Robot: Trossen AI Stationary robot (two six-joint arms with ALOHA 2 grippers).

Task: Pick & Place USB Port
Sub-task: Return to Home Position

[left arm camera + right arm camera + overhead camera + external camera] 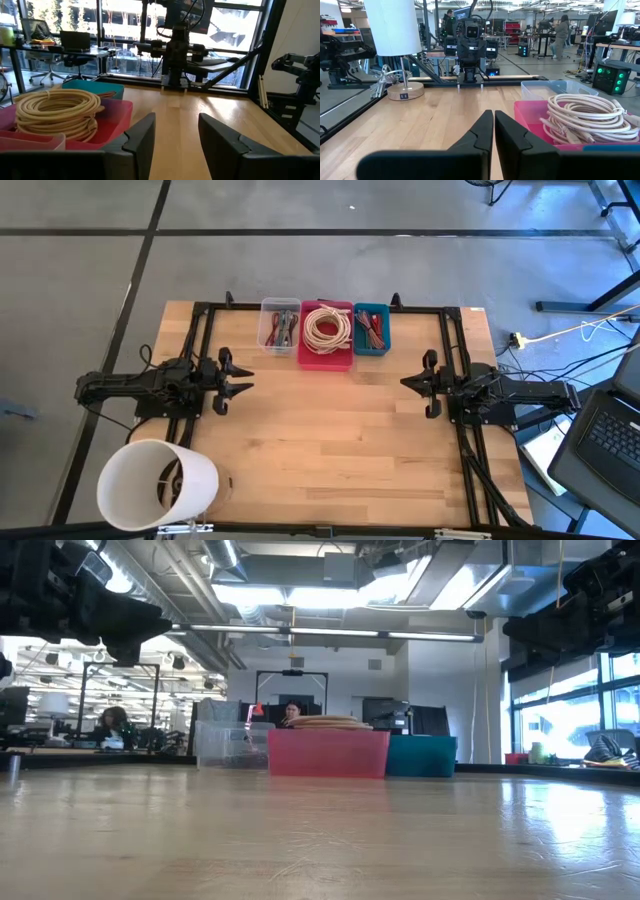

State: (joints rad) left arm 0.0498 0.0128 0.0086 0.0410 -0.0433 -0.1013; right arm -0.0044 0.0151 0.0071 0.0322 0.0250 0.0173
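Note:
Three bins stand in a row at the table's far edge: a clear bin with coloured cables, a pink bin with a coiled beige cable, and a teal bin with more cables. I cannot make out a USB port as a single item. My left gripper hovers open at the table's left side and points toward the right side. My right gripper hovers shut at the right side and points left. In the left wrist view the open gripper frames bare wood beside the coiled cable. In the right wrist view the gripper is shut.
A white lamp shade on a round wooden base stands at the near left corner. Black frame rails run along the table's left, right and far sides. Bare wood lies between the two grippers. A laptop sits off the table's right side.

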